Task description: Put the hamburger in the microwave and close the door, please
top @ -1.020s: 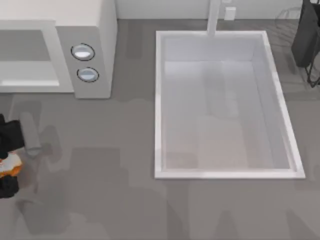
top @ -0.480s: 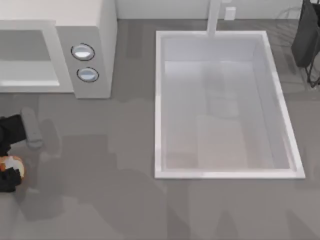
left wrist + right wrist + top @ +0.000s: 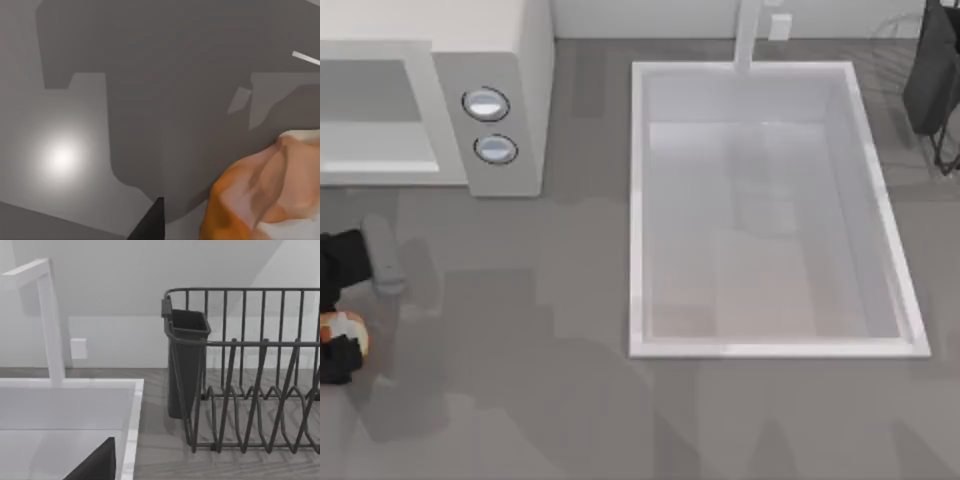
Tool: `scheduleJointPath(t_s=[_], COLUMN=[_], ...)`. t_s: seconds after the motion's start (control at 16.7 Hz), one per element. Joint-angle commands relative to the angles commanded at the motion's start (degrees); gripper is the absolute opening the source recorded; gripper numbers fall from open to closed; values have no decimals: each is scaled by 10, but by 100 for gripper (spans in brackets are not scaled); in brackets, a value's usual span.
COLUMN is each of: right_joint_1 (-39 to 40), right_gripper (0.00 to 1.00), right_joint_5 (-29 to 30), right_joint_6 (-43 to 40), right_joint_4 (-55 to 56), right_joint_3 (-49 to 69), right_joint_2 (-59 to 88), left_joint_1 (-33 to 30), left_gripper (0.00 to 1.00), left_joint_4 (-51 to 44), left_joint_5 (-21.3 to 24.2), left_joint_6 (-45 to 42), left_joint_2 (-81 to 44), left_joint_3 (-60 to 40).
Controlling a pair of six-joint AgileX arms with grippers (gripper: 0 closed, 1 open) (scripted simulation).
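Hamburger [image 3: 342, 328] sits at far left edge of the table [image 3: 550, 400], in front of the microwave [image 3: 440, 100] and well apart from it, pinched btwn the dark fingers of the left gripper [image 3: 334, 325]; fingers clamp it from front and back, bun visible in the gap. Left wrist cam shows the burger [image 3: 265, 190] close up, orange/tan w/ whitish edge, one dark fingertip [image 3: 150, 225] beside it, grey table surface [image 3: 150, 75] behind w/ shadows across it. Door [image 3: 385, 255] is swung open: it and its handle are out of view. Cavity is open, grey inside, two round knobs [image 3: 486, 104] on the panel to its right. White sink basin [image 3: 770, 210] takes mid-right of the table, faucet [image 3: 748, 35] at its back rim. Right arm [image 3: 932, 70] parked at far back-right corner, by the dark wire dish rack [image 3: 250, 375]; right wrist cam looks at rack, its dark cutlery cup [image 3: 186, 360], faucet and sink rim. Right fingers: can't tell open or closed.
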State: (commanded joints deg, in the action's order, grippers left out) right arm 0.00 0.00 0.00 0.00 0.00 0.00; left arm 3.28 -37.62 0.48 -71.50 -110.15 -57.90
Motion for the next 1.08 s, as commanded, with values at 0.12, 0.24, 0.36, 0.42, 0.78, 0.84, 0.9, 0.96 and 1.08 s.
scheduleJointPath(t_s=[0.12, 0.24, 0.36, 0.42, 0.78, 0.84, 0.9, 0.96, 1.08], right_joint_1=[0, 0, 0, 0, 0, 0, 0, 0, 0], right_gripper=[100, 100, 100, 100, 100, 100, 100, 100, 100], right_joint_5=[0, 0, 0, 0, 0, 0, 0, 0, 0], right_joint_6=[0, 0, 0, 0, 0, 0, 0, 0, 0], right_joint_4=[0, 0, 0, 0, 0, 0, 0, 0, 0], right_joint_3=[0, 0, 0, 0, 0, 0, 0, 0, 0], right_joint_2=[0, 0, 0, 0, 0, 0, 0, 0, 0], left_joint_1=[0, 0, 0, 0, 0, 0, 0, 0, 2], left_gripper=[47, 32, 17, 10, 0, 0, 0, 0, 0], left_joint_4=[0, 0, 0, 0, 0, 0, 0, 0, -48], left_joint_5=[0, 0, 0, 0, 0, 0, 0, 0, -4], left_joint_6=[0, 0, 0, 0, 0, 0, 0, 0, 12], left_joint_2=[0, 0, 0, 0, 0, 0, 0, 0, 41], left_joint_3=[0, 0, 0, 0, 0, 0, 0, 0, -6])
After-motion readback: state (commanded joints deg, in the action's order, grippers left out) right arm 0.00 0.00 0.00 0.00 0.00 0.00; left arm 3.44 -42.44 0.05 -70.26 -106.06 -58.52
